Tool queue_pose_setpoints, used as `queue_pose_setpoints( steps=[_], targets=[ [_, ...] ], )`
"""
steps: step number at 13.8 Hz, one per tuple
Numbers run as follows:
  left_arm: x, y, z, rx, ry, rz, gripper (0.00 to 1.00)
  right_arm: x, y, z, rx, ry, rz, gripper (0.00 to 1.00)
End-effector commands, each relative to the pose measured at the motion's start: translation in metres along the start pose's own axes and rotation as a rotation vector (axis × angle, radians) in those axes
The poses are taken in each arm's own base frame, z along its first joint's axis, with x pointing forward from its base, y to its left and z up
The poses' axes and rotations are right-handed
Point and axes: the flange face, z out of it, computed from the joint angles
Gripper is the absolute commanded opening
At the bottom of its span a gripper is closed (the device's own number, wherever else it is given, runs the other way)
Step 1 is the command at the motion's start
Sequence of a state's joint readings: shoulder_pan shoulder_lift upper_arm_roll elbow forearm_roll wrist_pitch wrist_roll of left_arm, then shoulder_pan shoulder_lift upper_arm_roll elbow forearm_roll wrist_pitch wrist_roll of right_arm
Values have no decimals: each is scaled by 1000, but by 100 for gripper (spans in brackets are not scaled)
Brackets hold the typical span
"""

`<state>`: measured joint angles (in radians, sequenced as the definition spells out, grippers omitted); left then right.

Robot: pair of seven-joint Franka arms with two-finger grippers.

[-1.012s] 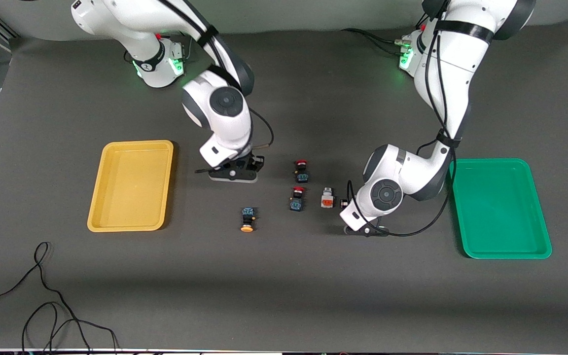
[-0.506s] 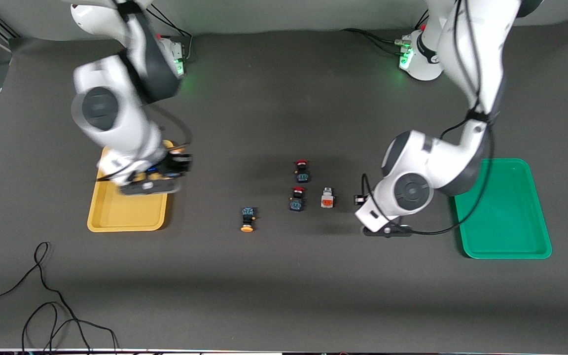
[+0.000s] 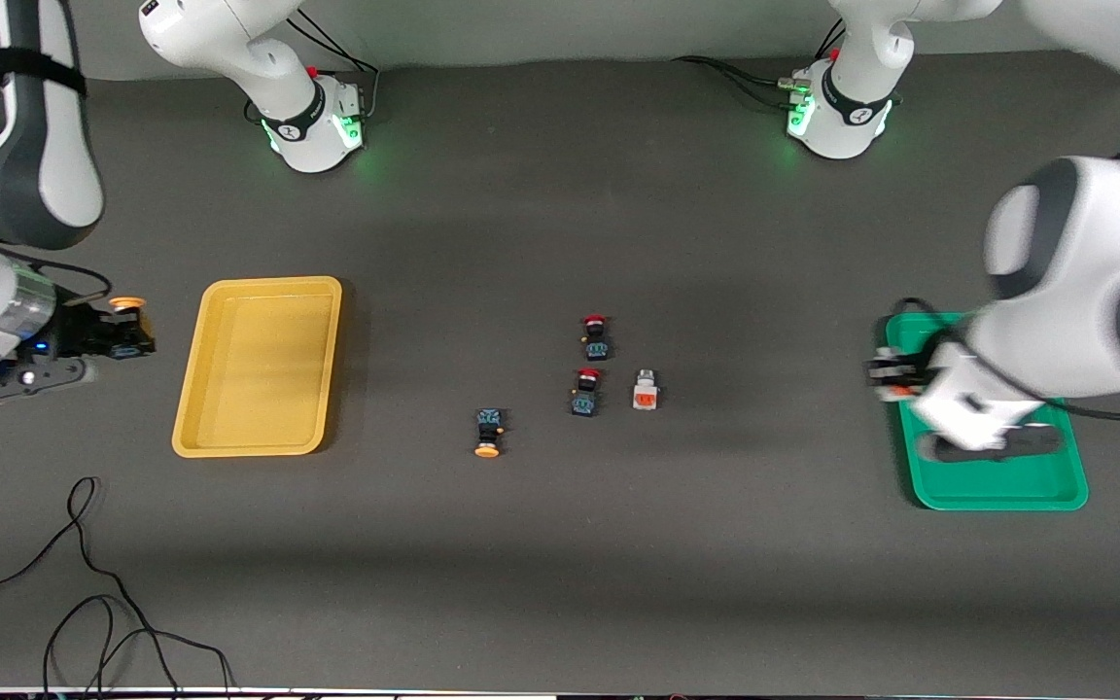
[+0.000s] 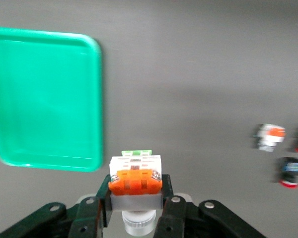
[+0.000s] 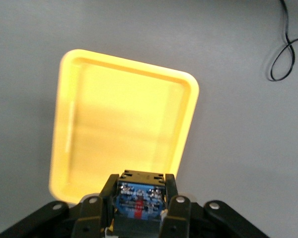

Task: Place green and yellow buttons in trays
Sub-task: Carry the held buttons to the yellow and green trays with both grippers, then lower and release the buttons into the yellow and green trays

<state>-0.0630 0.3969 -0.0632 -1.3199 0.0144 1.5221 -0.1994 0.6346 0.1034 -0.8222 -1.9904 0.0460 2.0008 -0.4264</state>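
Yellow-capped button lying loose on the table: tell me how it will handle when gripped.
The yellow-capped button lies on its side; its round cap could let it roll when nudged. It looks rigid and probably light. Its boxy dark body should suit flat fingers.

The dark grey table (image 3: 560, 564) carries a yellow tray (image 3: 273, 283) toward the right arm's end and a green tray (image 3: 1007, 504) toward the left arm's end, well apart. Between them lie four small switches. The two red-capped switches (image 3: 596, 336) sit one nearer the front camera than the other. A white-grey button (image 3: 646, 391), its face seemingly orange, lies just beside the nearer one. A yellow-capped button (image 3: 488, 431) lies nearest the camera. A loose black cable (image 3: 84, 583) curls at the near corner below the yellow tray. Both arm bases (image 3: 312, 126) stand along the far edge.
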Motion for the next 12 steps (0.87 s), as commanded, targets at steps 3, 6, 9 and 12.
queue_pose_setpoints(
  steps=[3,6,9,12],
  targets=[
    [23,-170,24,20,10,167,0,-23,14,125,6,82,-31,24],
    [40,-243,88,45,51,214,0,-14,19,193,36,79,-11,24],
    [54,-250,158,42,56,218,0,-8,15,231,58,97,-19,25],
    [70,-249,229,56,86,242,0,6,12,218,73,118,-17,99]
  ],
)
